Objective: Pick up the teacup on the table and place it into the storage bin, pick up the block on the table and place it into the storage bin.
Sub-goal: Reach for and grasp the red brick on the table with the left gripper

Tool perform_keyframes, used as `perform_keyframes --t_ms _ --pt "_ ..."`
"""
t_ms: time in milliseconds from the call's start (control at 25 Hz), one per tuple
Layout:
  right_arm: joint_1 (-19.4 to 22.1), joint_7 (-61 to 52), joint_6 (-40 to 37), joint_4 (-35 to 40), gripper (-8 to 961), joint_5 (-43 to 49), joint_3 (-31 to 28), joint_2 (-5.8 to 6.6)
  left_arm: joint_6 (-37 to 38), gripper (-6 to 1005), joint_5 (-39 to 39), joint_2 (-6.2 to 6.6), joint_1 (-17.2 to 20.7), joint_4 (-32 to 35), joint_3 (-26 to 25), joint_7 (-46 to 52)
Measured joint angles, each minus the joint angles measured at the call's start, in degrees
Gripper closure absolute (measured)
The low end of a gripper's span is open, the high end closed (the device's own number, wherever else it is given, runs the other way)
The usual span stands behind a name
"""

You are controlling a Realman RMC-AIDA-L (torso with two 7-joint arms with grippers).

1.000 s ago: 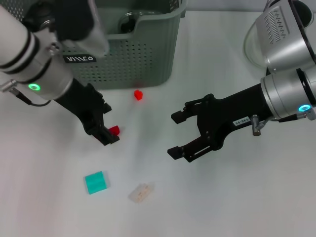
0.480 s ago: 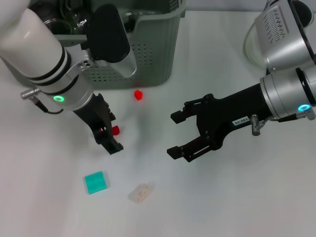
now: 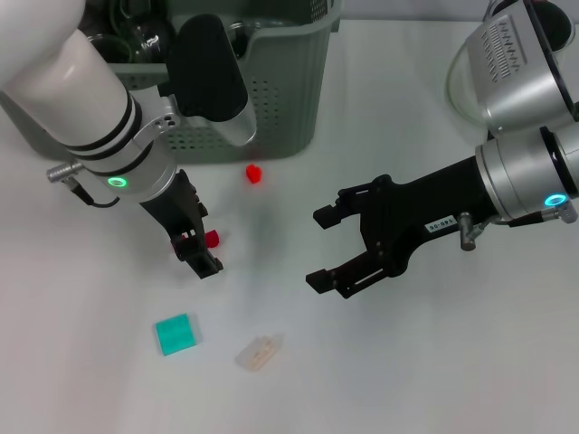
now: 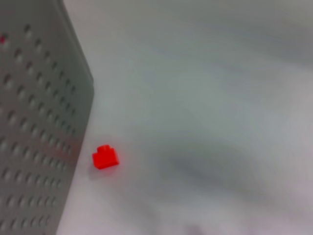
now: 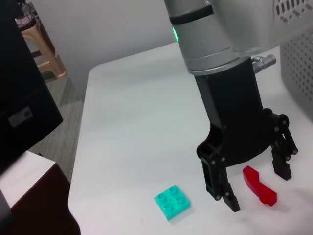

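A curved red block (image 3: 212, 239) lies on the white table, and my left gripper (image 3: 200, 242) stands open with its fingers on either side of it. The right wrist view shows that same left gripper (image 5: 258, 190) low over the red block (image 5: 259, 185), neither finger clearly touching it. The grey-green storage bin (image 3: 271, 99) stands at the back left. Glassy round shapes (image 3: 145, 36) lie inside it, partly hidden by my left arm, so I cannot pick out the teacup. My right gripper (image 3: 326, 249) hovers open at mid-table, holding nothing.
A small red block (image 3: 254, 173) sits just in front of the bin, also visible as the red block (image 4: 105, 156) beside the bin wall (image 4: 34, 122). A teal block (image 3: 174, 334) and a clear block (image 3: 260, 353) lie near the front. A white round object (image 3: 460, 86) stands back right.
My left arm has moved down, and its gripper has turned slightly around the curved red block. The right arm has not moved.
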State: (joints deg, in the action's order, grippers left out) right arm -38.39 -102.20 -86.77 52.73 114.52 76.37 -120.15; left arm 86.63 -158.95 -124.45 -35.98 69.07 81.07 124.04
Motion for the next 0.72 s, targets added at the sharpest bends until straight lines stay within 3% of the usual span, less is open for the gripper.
perform_keyframes --t_ms 80,520,720 --pt "0.0 0.2 0.0 0.0 9 0.0 0.0 0.0 -0.4 174 0.0 0.0 0.0 -0.1 0.1 0.1" --pt "-0.1 0.7 1.2 -1.7 9 0.0 0.2 -0.08 -1.7 385 -0.1 0.0 -0.1 -1.3 0.5 0.3" --pt "-0.1 0.8 1.4 -2.1 9 0.0 0.3 -0.09 -1.7 417 -0.2 0.0 -0.3 -1.7 0.6 0.4"
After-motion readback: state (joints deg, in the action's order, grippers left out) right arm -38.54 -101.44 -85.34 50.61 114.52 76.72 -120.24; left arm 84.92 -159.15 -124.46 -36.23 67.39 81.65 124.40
